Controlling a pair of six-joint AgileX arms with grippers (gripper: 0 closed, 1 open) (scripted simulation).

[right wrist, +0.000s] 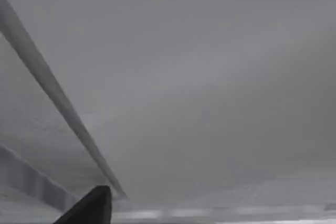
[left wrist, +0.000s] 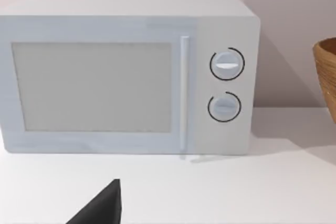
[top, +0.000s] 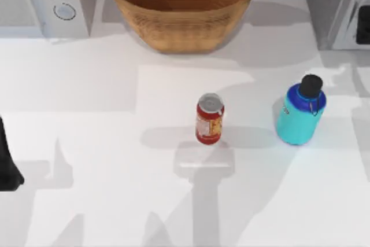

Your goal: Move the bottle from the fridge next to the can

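Left claw [top: 8,166] sits parked at the table's left edge; whether its fingers are parted, I cannot tell.

Three cameras: one overhead, one on each wrist.

The overhead one looks straight down on the white surface [top: 104,201], from the woven brown basket [top: 182,5] and the white box with two round knobs [top: 52,1] at the far edge to the near side. The left wrist camera sits low and faces that same knobbed white box [left wrist: 128,74] from close by, with the basket's rim [left wrist: 326,74] at its edge. The right wrist camera is hard up against a plain grey panel [right wrist: 210,77].
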